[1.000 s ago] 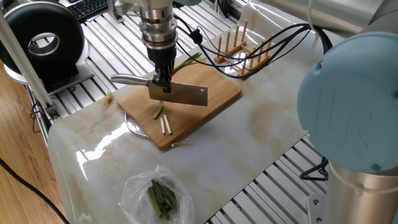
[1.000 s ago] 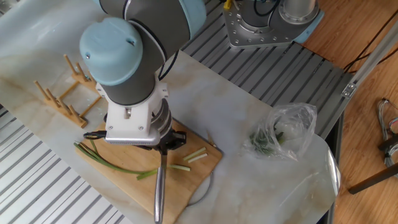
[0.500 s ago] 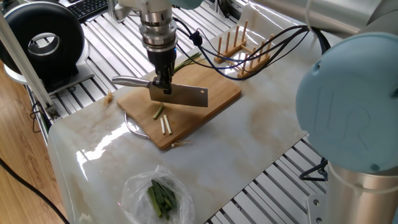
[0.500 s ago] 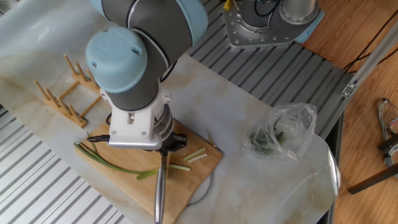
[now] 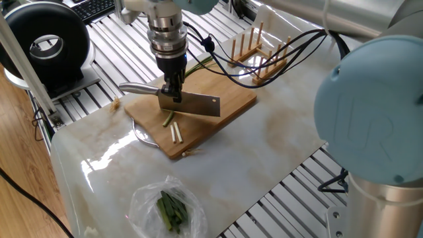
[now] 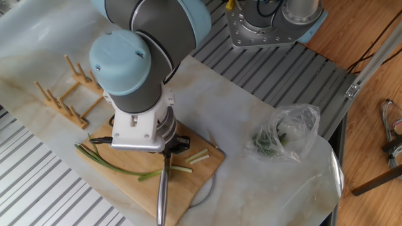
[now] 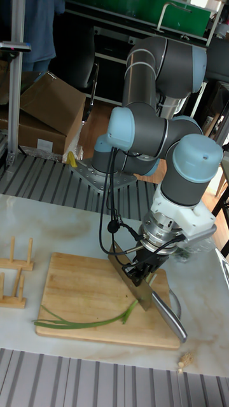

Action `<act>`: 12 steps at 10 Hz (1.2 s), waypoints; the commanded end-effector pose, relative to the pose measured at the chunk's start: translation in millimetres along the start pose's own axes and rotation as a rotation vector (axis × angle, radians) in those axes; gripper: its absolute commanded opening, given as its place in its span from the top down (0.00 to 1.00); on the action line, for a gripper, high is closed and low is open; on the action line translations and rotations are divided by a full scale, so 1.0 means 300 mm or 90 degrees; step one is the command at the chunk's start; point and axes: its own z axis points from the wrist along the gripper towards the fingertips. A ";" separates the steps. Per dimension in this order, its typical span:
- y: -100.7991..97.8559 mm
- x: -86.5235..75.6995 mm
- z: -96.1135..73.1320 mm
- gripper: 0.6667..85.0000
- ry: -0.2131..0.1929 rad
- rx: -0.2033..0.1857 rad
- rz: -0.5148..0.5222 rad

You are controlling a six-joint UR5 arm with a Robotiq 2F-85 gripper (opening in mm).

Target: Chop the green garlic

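**A:** What have you got on screen?

**B:** Biggest thing first: the cutting board sits on the marble table. Over it my gripper is clamped on the spine of a cleaver, its handle pointing away from the blade toward the table's edge.

**A:** And the garlic?

**B:** The green garlic lies flat on the board. In the tall view its long axis runs along the board's length, leafy tips trailing toward the wooden rack side and the thicker end reaching under the blade. So the uncut length lies on the rack side of the gripper.

**A:** The chopped bits?

**B:** Two pale cut sticks lie on the opposite side, just beside the blade, plus a short green piece.

**A:** Blade square to it?

**B:** I judge it crosses the stalk roughly at right angles. The next chop wants a shift toward the leaves.
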 end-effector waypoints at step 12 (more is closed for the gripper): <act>0.109 -0.049 -0.010 0.99 -0.035 -0.050 -0.045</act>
